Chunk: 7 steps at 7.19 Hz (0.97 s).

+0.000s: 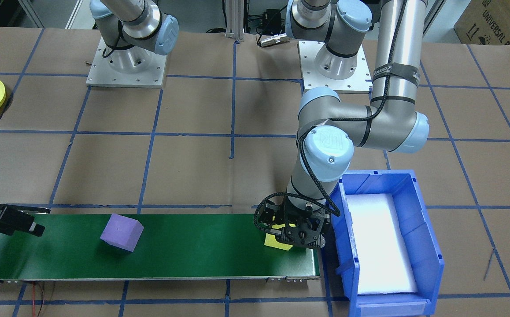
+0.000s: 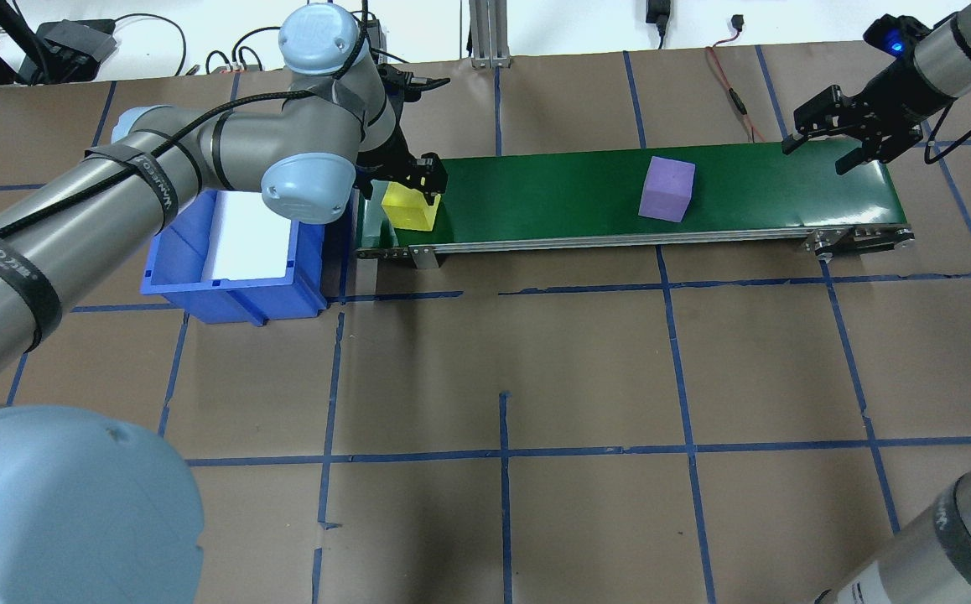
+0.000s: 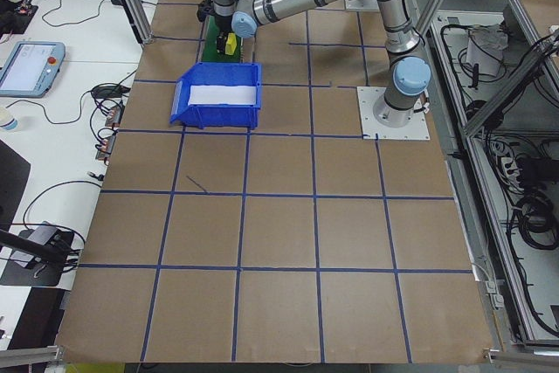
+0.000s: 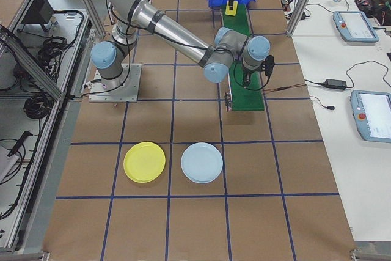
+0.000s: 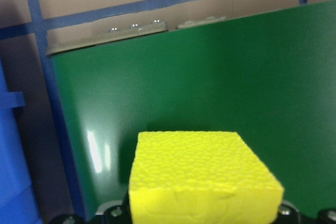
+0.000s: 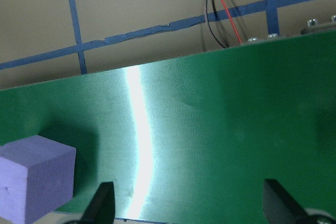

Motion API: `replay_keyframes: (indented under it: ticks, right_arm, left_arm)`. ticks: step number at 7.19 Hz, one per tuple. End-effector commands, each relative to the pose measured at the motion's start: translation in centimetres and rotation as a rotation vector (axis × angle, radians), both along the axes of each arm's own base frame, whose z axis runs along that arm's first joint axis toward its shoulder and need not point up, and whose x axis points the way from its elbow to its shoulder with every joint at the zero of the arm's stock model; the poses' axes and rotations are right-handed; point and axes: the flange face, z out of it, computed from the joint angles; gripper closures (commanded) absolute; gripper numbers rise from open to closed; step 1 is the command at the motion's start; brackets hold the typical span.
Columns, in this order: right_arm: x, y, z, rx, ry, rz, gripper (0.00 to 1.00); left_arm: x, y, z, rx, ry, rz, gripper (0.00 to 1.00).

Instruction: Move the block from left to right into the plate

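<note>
The left gripper [image 2: 425,178] is standing at the bin end of the green belt [image 2: 553,189], its jaws open around the yellow block [image 2: 409,206], which is sitting between them at belt level. In the left wrist view the block's [image 5: 202,177] foam top is filling the lower frame, hiding the jaws. The blue bin [image 2: 234,252] is lying just beside that belt end. Further along the belt, a purple block [image 2: 667,189] is resting free, apart from both grippers. At the far end the right gripper [image 2: 821,141] is hovering above the belt, jaws standing open and holding nothing. Only the right side view is showing the yellow plate [image 4: 144,162] whole, on the bench beside a pale blue plate [image 4: 201,162], well apart from the belt.
</note>
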Motion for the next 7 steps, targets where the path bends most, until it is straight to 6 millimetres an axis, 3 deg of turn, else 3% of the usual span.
replay_keyframes:
  ticks: [1, 4, 6, 7]
  right_arm:
    - [0.0, 0.0, -0.2, 0.001, 0.0, 0.0, 0.0]
    - [0.0, 0.0, -0.2, 0.001, 0.0, 0.0, 0.0]
    - [0.0, 0.1, -0.2, 0.003, -0.001, -0.001, 0.0]
    - [0.0, 0.1, -0.1, 0.003, -0.001, -0.004, 0.0]
  left_arm:
    - [0.2, 3.6, 7.2, 0.043, 0.026, 0.006, 0.0]
    - [1.6, 10.8, 18.6, 0.055, 0.019, 0.013, 0.0]
    - [1.9, 17.6, 23.0, 0.084, 0.004, -0.006, 0.0]
    - [2.5, 19.8, 24.4, 0.073, 0.005, -0.01, 0.0]
